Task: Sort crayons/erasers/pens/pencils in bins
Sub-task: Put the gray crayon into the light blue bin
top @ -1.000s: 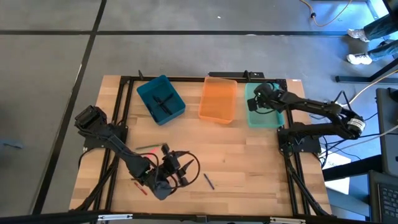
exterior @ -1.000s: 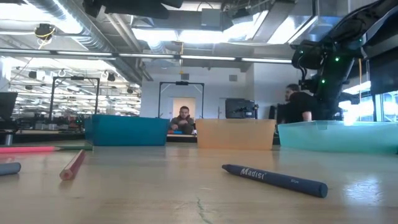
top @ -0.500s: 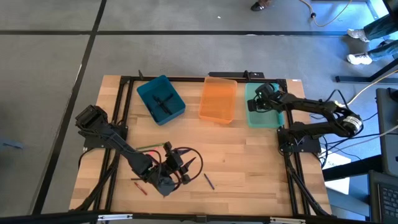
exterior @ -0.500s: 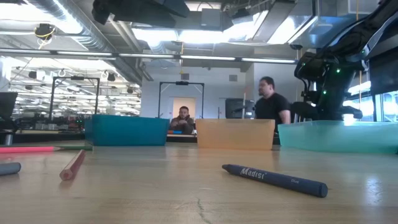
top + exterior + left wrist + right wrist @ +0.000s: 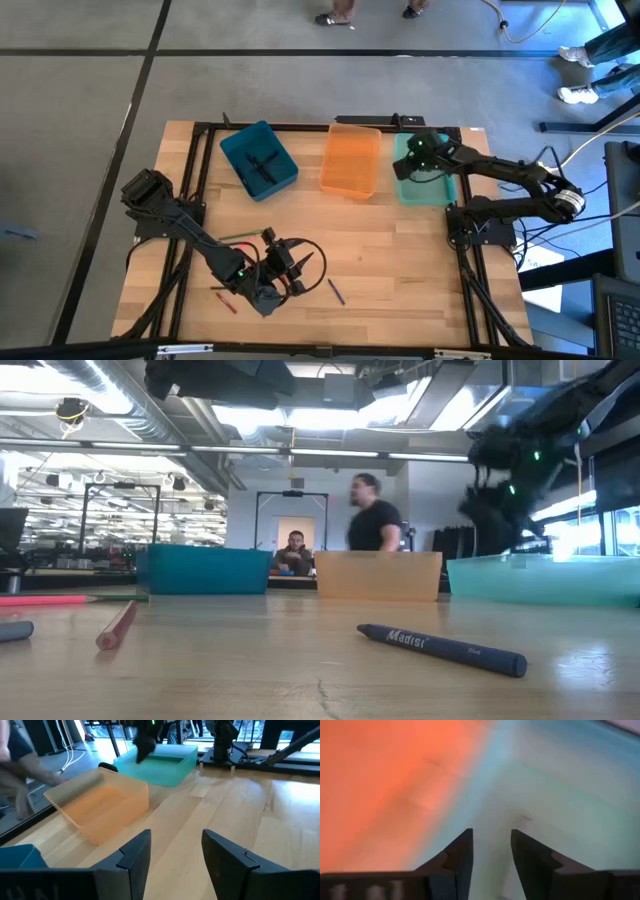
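Across a light wooden table (image 5: 400, 250) seen from above, three shallow bins sit in a row along the far edge: a teal-blue bin (image 5: 258, 159) on the left, turned at an angle, with a few dark sticks lying inside; a translucent orange bin (image 5: 351, 159) in the middle; and a mint green bin (image 5: 424, 170) on the right. Two dark robot arms work over the table. The right gripper (image 5: 417, 150) hangs over the mint green bin, near its edge beside the orange bin; in its wrist view the two fingers (image 5: 460, 856) stand a narrow gap apart with nothing between them. The left gripper (image 5: 285, 270) is low over the near part of the table, fingers (image 5: 134, 857) partly open and empty. Around it lie loose pieces: a green pencil (image 5: 238, 237), a red crayon (image 5: 117, 625) and a grey-blue crayon (image 5: 441, 647) printed with lettering. Beyond the table, a person (image 5: 373, 527) in a dark shirt shows in the room.
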`<state>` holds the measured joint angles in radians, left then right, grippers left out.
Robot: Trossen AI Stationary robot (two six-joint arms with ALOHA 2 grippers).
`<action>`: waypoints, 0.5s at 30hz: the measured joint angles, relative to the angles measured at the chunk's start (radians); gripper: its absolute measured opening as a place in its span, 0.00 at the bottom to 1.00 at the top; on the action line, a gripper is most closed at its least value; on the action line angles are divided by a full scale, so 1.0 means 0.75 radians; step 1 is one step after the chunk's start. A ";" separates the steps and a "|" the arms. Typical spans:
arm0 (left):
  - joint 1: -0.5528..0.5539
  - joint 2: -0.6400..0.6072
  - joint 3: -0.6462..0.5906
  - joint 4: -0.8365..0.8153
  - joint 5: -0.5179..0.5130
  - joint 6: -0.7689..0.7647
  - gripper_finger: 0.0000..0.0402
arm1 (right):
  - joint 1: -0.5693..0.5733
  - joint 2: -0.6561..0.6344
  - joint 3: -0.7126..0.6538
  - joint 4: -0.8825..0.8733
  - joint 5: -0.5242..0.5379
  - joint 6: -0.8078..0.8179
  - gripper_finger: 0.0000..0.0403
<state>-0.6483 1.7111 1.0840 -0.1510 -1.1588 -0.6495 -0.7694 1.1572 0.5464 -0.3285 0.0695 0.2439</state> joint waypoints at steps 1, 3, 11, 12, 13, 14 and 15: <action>0.000 0.000 0.000 -0.012 -0.002 -0.005 0.42 | 0.015 -0.029 0.027 0.002 -0.053 -0.011 0.35; 0.010 0.000 0.000 -0.048 -0.003 -0.041 0.42 | 0.061 -0.093 0.082 0.005 -0.112 -0.012 0.35; 0.044 0.000 0.000 -0.190 0.003 -0.215 0.42 | 0.400 -0.240 0.193 0.047 -0.265 -0.018 0.33; 0.044 0.000 0.000 -0.210 0.004 -0.238 0.42 | 0.451 -0.239 0.193 0.044 -0.271 -0.011 0.33; 0.045 0.000 0.000 -0.222 0.004 -0.257 0.42 | 0.509 -0.232 0.193 0.038 -0.269 -0.004 0.33; 0.045 0.000 0.000 -0.234 0.004 -0.277 0.42 | 0.565 -0.219 0.193 0.042 -0.263 0.000 0.33; 0.044 0.000 0.000 -0.241 0.004 -0.288 0.42 | 0.622 -0.205 0.193 0.045 -0.262 0.014 0.33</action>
<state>-0.6150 1.7111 1.0840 -0.3320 -1.1556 -0.8658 -0.3032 1.0033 0.6910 -0.2950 -0.1270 0.2542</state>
